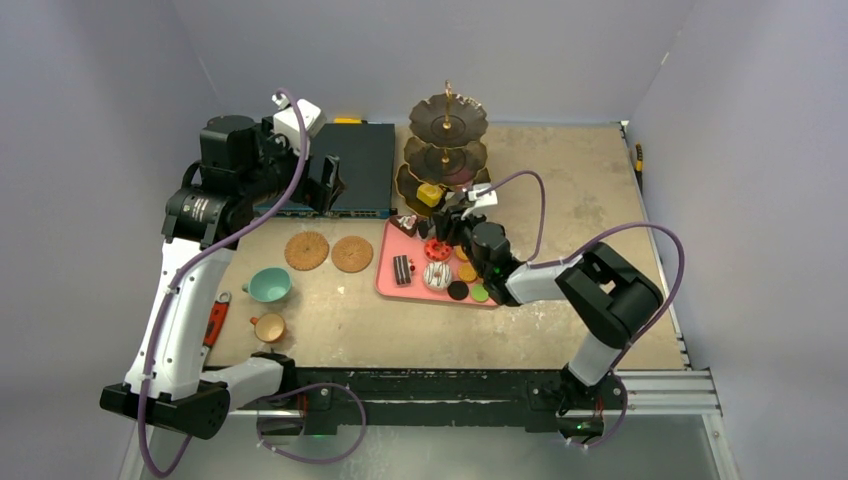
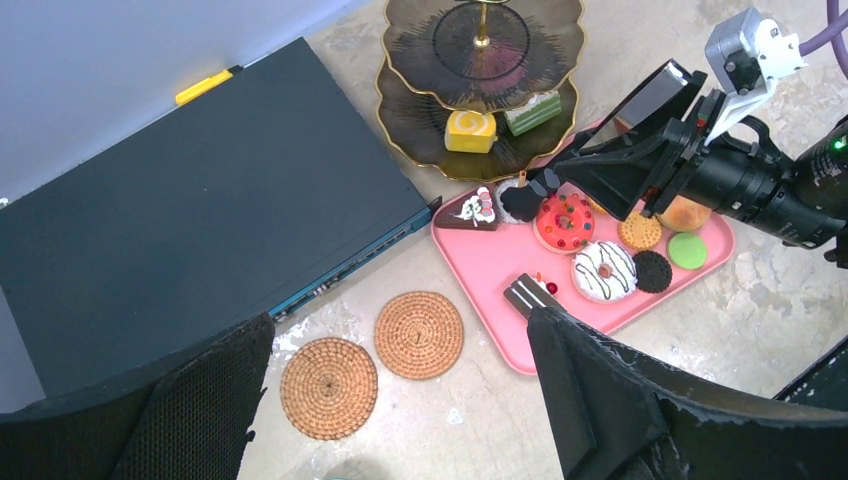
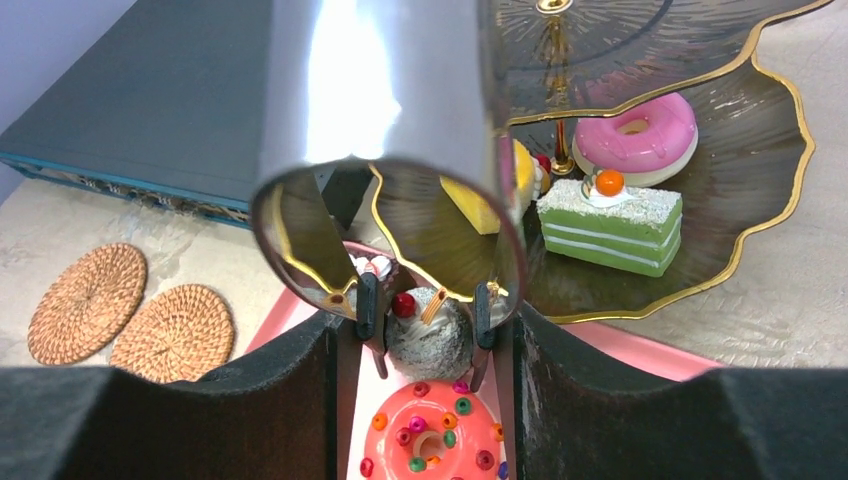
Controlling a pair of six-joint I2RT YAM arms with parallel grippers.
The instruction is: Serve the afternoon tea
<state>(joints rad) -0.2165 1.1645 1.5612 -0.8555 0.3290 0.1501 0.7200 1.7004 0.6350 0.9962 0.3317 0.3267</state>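
My right gripper (image 3: 428, 352) is shut on the shiny tongs (image 3: 380, 120). The tongs' black tips sit on either side of a grey cupcake (image 3: 430, 335) with a cherry, at the far end of the pink tray (image 1: 390, 282). A red sprinkled donut (image 3: 430, 435) lies just in front of it. The three-tier stand (image 1: 447, 140) holds a green cake slice (image 3: 610, 225), a pink donut (image 3: 635, 135) and a yellow cake (image 3: 490, 205) on its bottom tier. My left gripper (image 2: 400, 420) hangs open above two woven coasters (image 2: 329, 387) (image 2: 419, 334). A teal cup (image 1: 268, 285) and a tan cup (image 1: 269, 327) stand at the left.
A dark flat box (image 1: 350, 165) lies at the back left, beside the stand. The tray also carries a chocolate slice (image 2: 525, 295), a white iced donut (image 2: 603, 270) and several small cookies. A red-handled tool (image 1: 216, 322) lies by the left arm.
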